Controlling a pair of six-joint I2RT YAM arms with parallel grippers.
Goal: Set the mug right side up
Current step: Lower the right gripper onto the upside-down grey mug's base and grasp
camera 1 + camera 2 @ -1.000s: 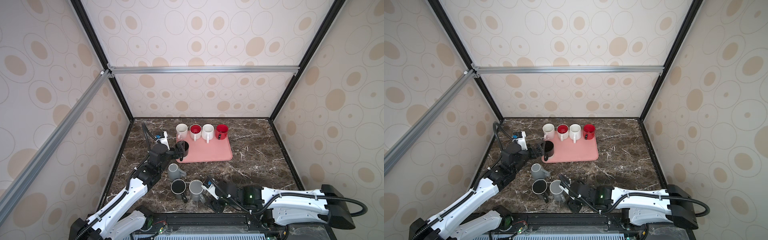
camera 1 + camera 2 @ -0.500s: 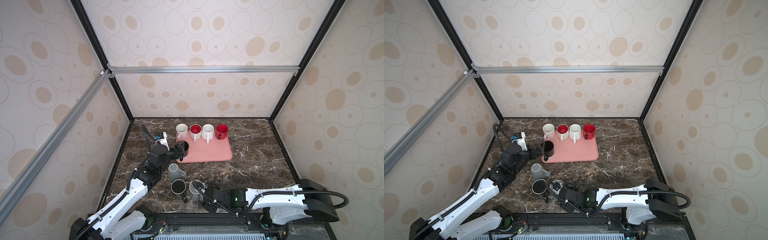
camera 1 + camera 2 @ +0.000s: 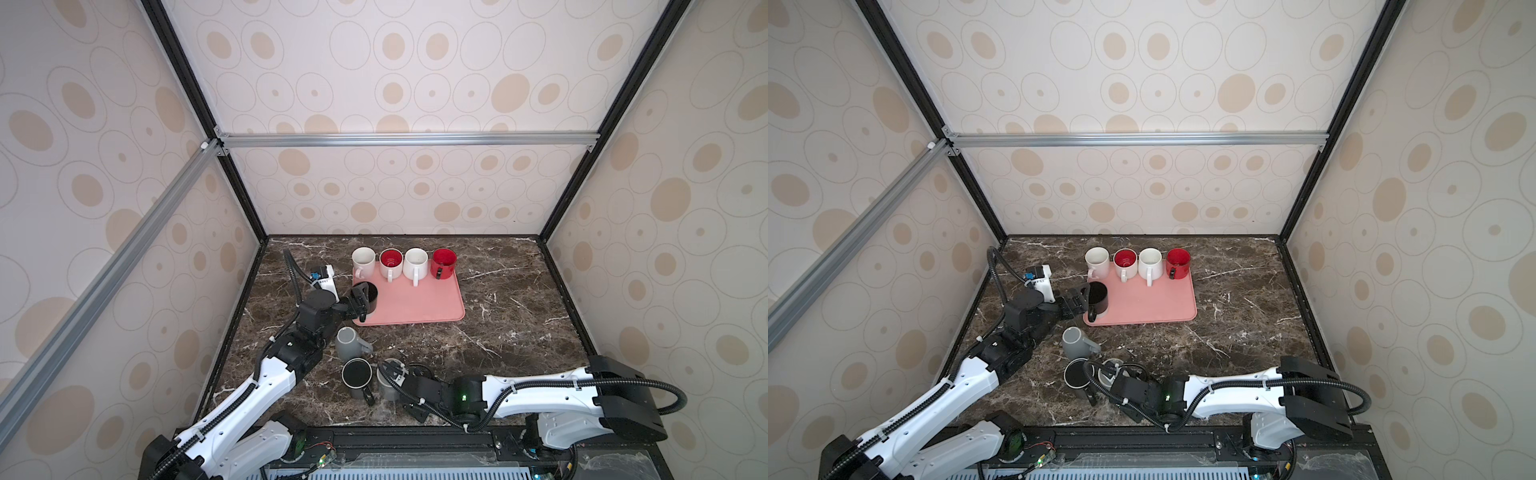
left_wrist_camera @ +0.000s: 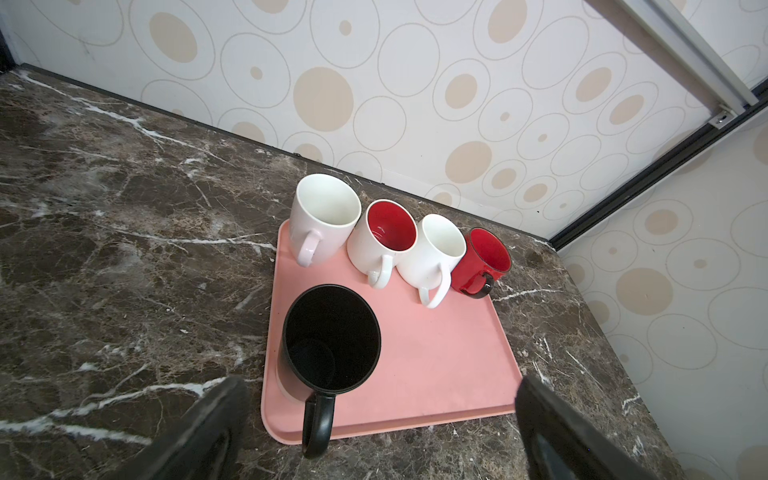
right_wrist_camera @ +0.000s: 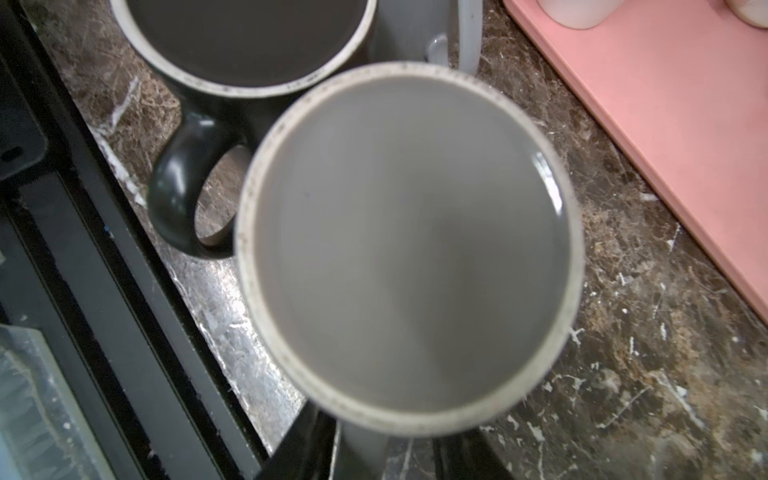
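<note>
Three mugs stand upside down near the table's front edge. They are a grey mug [image 3: 348, 341], a black mug [image 3: 356, 372] and a second grey mug [image 3: 386, 389]. The second grey mug's base [image 5: 409, 245] fills the right wrist view. My right gripper [image 3: 394, 371] reaches it from the right. The mug's handle [image 5: 361, 453] sits between the gripper's fingers [image 5: 305, 449], with a gap still showing on one side. My left gripper [image 3: 360, 301] is wide open just left of an upright black mug [image 4: 330, 338], which stands on the tray's front left corner with nothing between the fingers [image 4: 216, 415].
A pink tray [image 3: 419, 307] lies at the back centre. A row of upright white and red mugs [image 3: 403, 262] stands along its far edge. The black frame rail [image 5: 104, 316] runs close beside the front mugs. Walls close in the left, right and back.
My right arm has swung left along the front edge to the grey mug. Its jaws have narrowed around the handle. The left arm has not moved.
</note>
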